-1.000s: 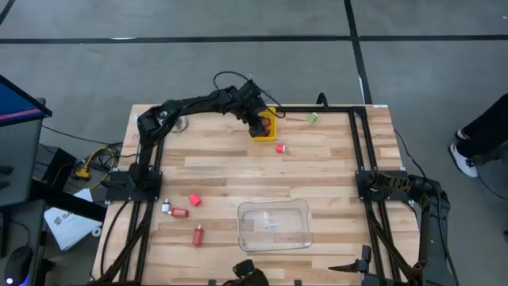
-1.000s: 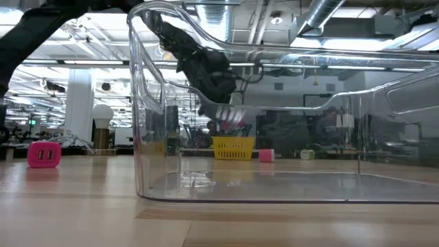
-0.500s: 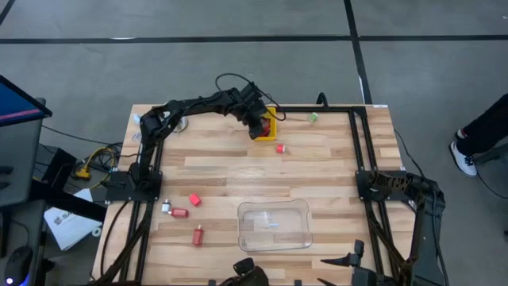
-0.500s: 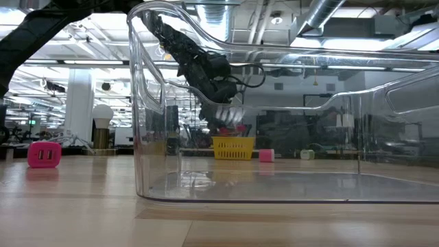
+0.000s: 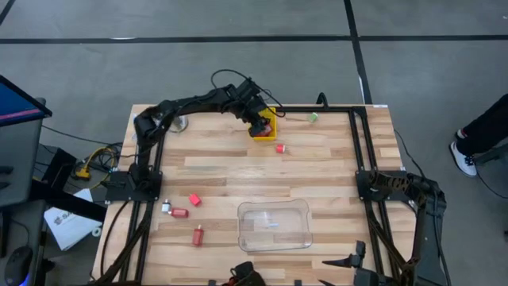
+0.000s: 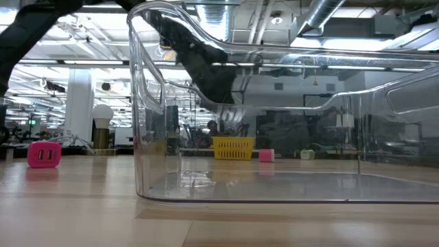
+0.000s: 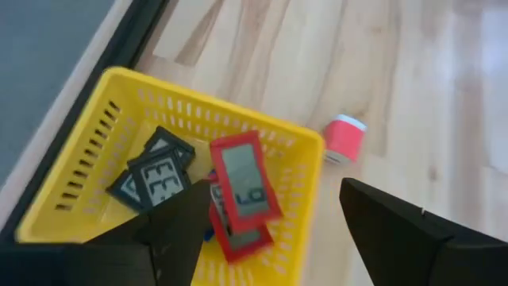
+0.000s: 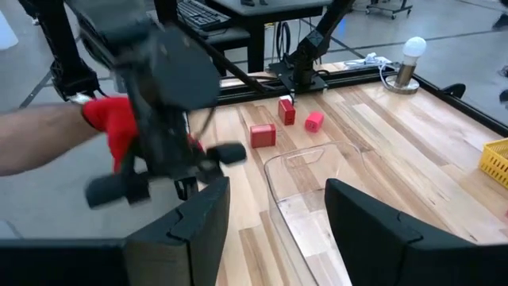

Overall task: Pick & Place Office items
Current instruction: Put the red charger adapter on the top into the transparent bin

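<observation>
Wooden table (image 5: 317, 171) is shared by both arms; the left gripper (image 5: 258, 124) is hung over the yellow basket (image 7: 95, 151) with jaws spread and empty, a red item (image 7: 242, 184) already lying inside. A straight lift clear of the rim is advised. Basket contents are shown only in the left wrist view; red pieces (image 5: 190, 200) near the clear tray (image 5: 274, 225) both overhead and in the right wrist view. The right gripper (image 8: 274, 218) is parked, jaws apart.
</observation>
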